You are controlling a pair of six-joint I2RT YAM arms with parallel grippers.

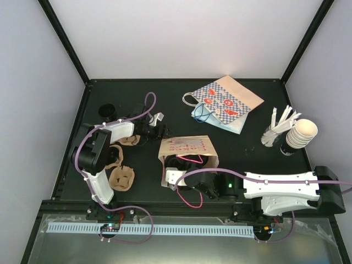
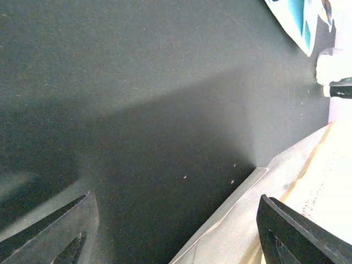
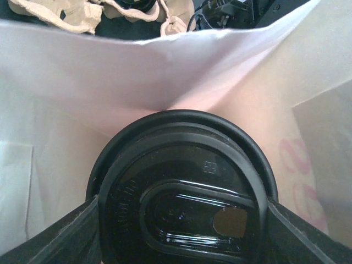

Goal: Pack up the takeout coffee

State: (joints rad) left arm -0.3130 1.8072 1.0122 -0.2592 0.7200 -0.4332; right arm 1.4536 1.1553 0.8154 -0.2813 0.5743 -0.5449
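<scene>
Black tabletop (image 1: pixel 247 159) carries everything. At its far left stands a small black cup (image 1: pixel 106 110), and nearer the arms lie brown cardboard cup carriers (image 1: pixel 121 177). The left gripper (image 2: pixel 176 197) hangs low over bare table just left of the pink bag (image 1: pixel 187 147), its jaws spread wide with nothing between them; a corner of the bag shows beside its right finger (image 2: pixel 297 231).

The pink bag stands open in the middle of the table. The right gripper (image 3: pixel 182 202) reaches into its mouth, and the takeout coffee (image 3: pixel 181 159) sits inside the bag between that gripper's jaws. Only its black lid shows, with the bag's pale walls all round it. Both fingers press against the lid's sides, pinching the coffee.

Behind the pink bag, toward the back right, patterned paper bags (image 1: pixel 225 99) lie flat. At the right edge are pale stirrers (image 1: pixel 280 122) and, just beside them, a stack of cream cups (image 1: pixel 303 132).
</scene>
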